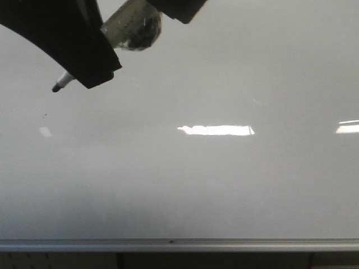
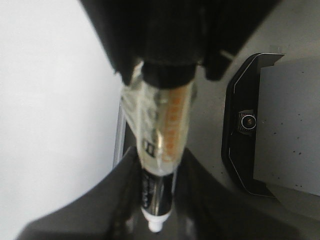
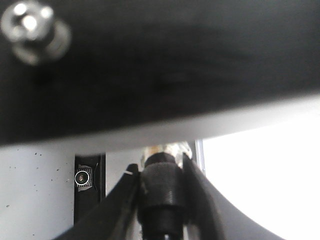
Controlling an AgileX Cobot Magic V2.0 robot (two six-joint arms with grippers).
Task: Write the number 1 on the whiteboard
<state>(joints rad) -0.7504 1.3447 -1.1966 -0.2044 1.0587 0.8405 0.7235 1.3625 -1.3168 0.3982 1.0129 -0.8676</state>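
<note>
Whiteboard [image 1: 196, 185] is filling nearly the whole front view, its aluminium bottom rail [image 1: 179, 245] running along the six o'clock edge, and no stroke is showing on it yet; only a tiny dark speck [image 1: 44, 116] is sitting at about nine o'clock on the board.

Going left to right, the marker [image 1: 63, 82] is poking out at about ten o'clock, its dark tip pointing down toward eight o'clock. I cannot tell from the front view whether that tip is touching the surface or hovering just off it. The left gripper [image 2: 156, 200] is clenching the marker's barrel between its two dark fingers [image 2: 117, 200], as the left wrist view is showing, with clear tape wrapping the upper barrel. To the right of that, near twelve o'clock in the front view, the right gripper [image 3: 159, 200] is squeezing the marker's knurled black end between its own fingers, so both arms seem to be sharing the one tool. Bright light reflections [image 1: 216, 130] are lying across the board's middle and at three o'clock.

Judging from the bare board, the writing step is only being set up. The next move is calling for the left gripper to let go and the right gripper to carry the marker off to the right. The place for the number 1 is lying toward the board's upper right.
</note>
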